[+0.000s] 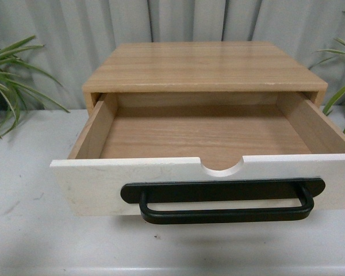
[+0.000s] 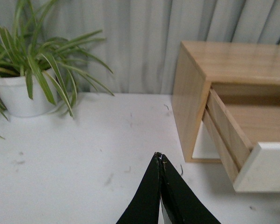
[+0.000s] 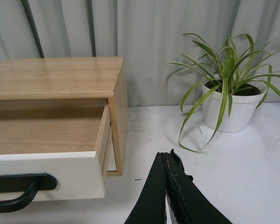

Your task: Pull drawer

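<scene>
**K:** Drawer (image 1: 161, 178) status?

**M:** Pulled well out of the wooden cabinet (image 1: 204, 66), white front toward the robot. Black bar handle (image 1: 224, 201) runs across the front below a half-round notch (image 1: 221, 168) in the top edge. Inside is light wood, nothing in it that I can see. Cabinet sits on the white table (image 1: 23, 230) in front of a grey curtain (image 1: 69, 34).

**K:** Left of the cabinet?

**M:** Potted plant (image 2: 23, 79) in a white pot, back near the curtain, well apart from the cabinet. Left gripper (image 2: 160, 161) hangs over the table beside the cabinet's left side, near the drawer front's corner but not touching it. Fingers pressed together, nothing between them.

**K:** Right of the cabinet?

**M:** Right gripper (image 3: 168, 158) over the table, beside the drawer's right corner, clear of it. Fingers also pressed together, holding nothing. Second plant (image 3: 228, 88) in a white pot sits further right, back by the curtain.

**K:** Either gripper on the handle?

**M:** No. Neither arm shows in the front view; the handle is free there.
</scene>
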